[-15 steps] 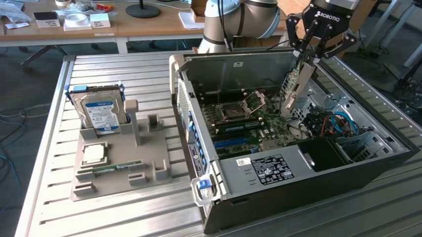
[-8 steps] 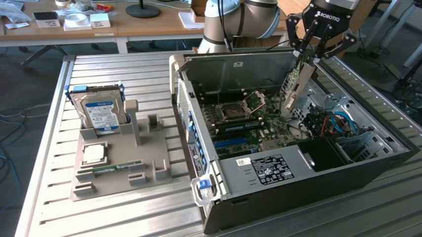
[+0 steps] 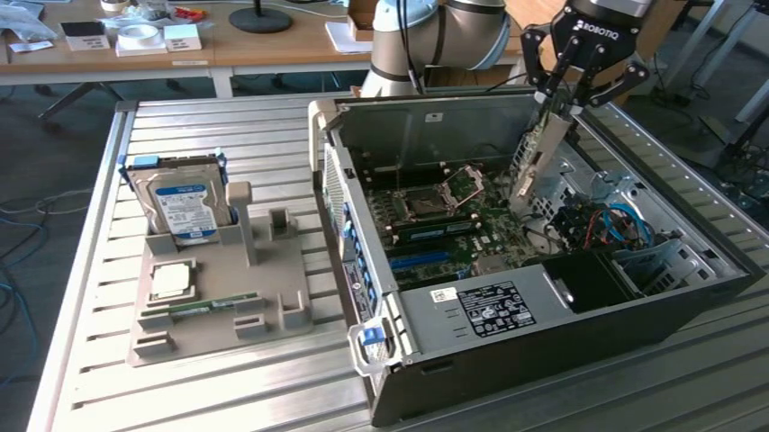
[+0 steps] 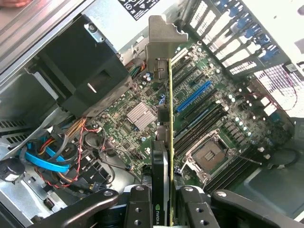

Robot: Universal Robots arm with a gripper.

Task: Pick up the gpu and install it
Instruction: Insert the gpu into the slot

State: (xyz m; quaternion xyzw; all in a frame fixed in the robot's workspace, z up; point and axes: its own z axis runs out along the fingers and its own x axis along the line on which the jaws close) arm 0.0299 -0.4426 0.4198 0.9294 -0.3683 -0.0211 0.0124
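1. The gripper point(image 3: 577, 90) was seen over the open case point(image 3: 577, 355). Its fingers point(image 4: 141, 208) were pressed in from both sides on the gpu point(image 3: 538, 157), so the card was pinched by its near end.
2. The gpu was held clear in the air, inside the case's opening and above the motherboard point(image 3: 474, 225). It was placed to the exterior view's right of the socket point(image 3: 463, 187).
3. Its long axis was seen to run steeply down from the jaws, with the lower end leaned a little toward the exterior view's left. From the wrist the gpu point(image 4: 165, 142) was met edge-on, and its metal bracket point(image 4: 164, 35) was carried at the end farthest from the gripper point(image 4: 165, 209).
4. The blue slot point(image 4: 194, 96) and the dark slots beside it were laid flat on the board. The card was kept apart from them, and no contact with any slot could be made out.
5. The deciding relation was judged to be this — a card hung close to upright from the gripper, over slots that lay flat beneath it. Pickup was judged done and seating not yet done.
6. A hard drive point(image 3: 183, 205) was left standing in a grey tray point(image 3: 283, 315) on the table point(image 3: 240, 135), at the exterior view's left — well apart from the gripper.
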